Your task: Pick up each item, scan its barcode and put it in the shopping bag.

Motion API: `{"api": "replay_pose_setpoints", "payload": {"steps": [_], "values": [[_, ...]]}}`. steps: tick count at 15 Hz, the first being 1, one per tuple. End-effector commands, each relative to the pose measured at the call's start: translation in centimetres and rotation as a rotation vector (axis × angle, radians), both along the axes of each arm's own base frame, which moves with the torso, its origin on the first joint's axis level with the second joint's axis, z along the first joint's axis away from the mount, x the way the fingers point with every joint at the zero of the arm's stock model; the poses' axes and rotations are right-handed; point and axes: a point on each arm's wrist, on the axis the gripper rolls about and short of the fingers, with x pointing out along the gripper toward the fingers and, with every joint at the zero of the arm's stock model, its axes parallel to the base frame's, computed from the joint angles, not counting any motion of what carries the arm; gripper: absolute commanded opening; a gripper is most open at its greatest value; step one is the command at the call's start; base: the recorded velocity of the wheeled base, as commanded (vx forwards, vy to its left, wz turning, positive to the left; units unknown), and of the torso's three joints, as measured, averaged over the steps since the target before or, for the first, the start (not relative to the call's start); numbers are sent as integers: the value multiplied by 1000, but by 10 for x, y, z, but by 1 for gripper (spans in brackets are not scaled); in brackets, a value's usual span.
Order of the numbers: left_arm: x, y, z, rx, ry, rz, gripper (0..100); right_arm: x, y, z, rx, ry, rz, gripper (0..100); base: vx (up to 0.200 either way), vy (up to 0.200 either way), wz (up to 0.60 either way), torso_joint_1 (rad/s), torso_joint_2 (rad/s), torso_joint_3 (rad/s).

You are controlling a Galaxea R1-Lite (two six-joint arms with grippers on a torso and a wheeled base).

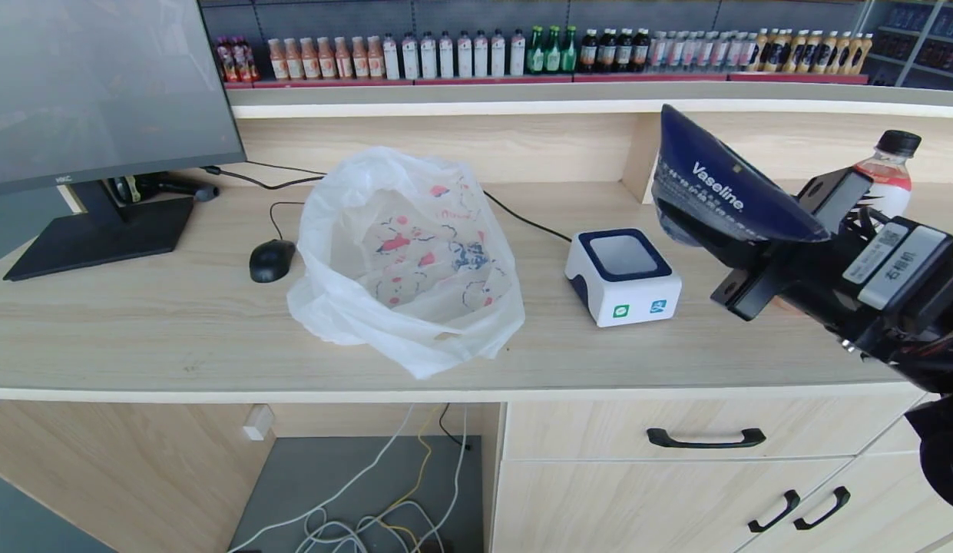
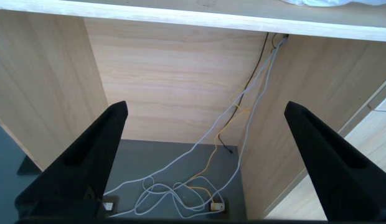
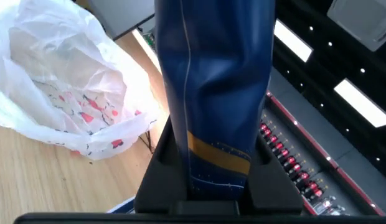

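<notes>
The dark blue tube (image 1: 722, 192) is held above the counter's (image 1: 138, 322) right end by the right gripper (image 1: 756, 273), clamped on one end, near the barcode scanner (image 1: 622, 276). Scanning seems to be the step in hand. Next, the barcode must face the scanner's window, then the tube goes to the shopping bag (image 1: 407, 253) mid-counter. The left gripper (image 2: 205, 124) is spread wide and empty below the counter's front edge.

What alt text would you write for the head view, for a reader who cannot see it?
The right gripper, jaws shut on a dark blue tube, holds it above the wooden counter, to the right of a white barcode scanner. An open white shopping bag sits mid-counter, with a mouse and a monitor to its left.
</notes>
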Motion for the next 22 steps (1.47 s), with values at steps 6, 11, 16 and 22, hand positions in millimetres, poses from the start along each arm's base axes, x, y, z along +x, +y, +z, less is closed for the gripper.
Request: {"api": "replay_pose_setpoints", "payload": {"steps": [6,11,16,22], "values": [[0,0,0,0,0,1,100,-66,42,-3,282,332,182,0,0,0,0,0,0,0],[0,0,0,0,0,-1,100,-96,19,-30,391,667,296,0,0,0,0,0,0,0],[0,0,0,1,0,-1,100,-76,5,-37,572,768,144,0,0,0,0,0,0,0],[0,0,0,4,0,-1,100,-57,14,-23,659,754,148,0,0,0,0,0,0,0]]}}
